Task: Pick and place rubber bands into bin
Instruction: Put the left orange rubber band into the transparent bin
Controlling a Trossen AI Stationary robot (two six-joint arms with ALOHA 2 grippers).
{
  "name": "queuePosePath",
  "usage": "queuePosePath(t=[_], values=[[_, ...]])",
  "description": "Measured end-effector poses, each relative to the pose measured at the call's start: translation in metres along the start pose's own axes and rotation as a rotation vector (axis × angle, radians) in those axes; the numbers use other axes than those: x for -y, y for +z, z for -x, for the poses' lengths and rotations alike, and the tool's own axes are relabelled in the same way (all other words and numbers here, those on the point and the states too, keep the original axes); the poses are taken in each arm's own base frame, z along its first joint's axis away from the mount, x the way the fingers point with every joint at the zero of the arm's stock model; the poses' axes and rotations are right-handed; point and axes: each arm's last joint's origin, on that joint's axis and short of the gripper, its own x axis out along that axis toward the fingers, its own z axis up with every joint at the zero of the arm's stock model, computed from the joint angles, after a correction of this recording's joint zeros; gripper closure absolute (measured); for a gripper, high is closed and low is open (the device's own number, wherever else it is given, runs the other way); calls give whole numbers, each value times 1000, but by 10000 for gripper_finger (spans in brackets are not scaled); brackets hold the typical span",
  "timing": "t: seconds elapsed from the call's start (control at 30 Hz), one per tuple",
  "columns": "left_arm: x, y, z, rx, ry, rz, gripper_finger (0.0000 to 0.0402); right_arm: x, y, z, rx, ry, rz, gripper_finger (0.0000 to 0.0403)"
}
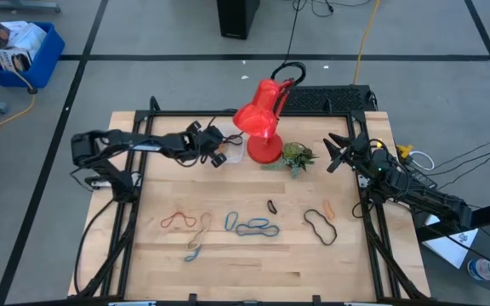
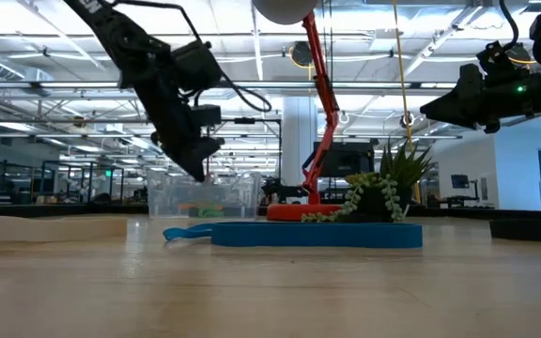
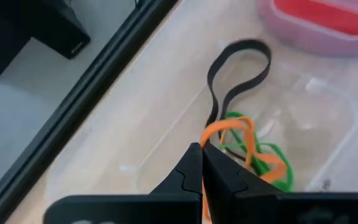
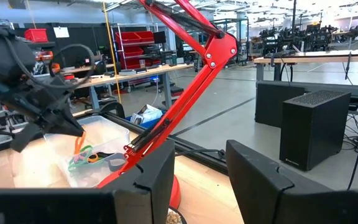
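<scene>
A: The left gripper point(image 3: 202, 163) hangs over the clear bin point(image 3: 328, 118), jaws pinched on an orange rubber band point(image 3: 232, 129). Green and black bands already lie inside.

B: Risk?

A: Released, the orange loop might cling to a finger or snag the rim.

B: The right gripper point(image 1: 337, 150)?

A: It waits with its jaws apart near the plant point(image 1: 297, 157).
</scene>
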Motion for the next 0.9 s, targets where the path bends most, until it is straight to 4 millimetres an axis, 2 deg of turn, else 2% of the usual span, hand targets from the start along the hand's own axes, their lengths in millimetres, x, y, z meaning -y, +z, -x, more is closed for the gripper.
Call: queuePosePath(t=[0.13, 0.47, 0.73, 0.9], values=[[-2, -3, -9, -27, 14, 15, 391, 0, 0, 0, 0, 0, 0, 261], [-4, 0, -9, -3, 15, 50, 391, 0, 0, 0, -1, 0, 0, 261], [-3, 0, -9, -3, 14, 51, 351, 0, 0, 0, 0, 0, 0, 261], [-3, 0, -9, -4, 14, 74, 311, 0, 0, 0, -1, 0, 0, 261]])
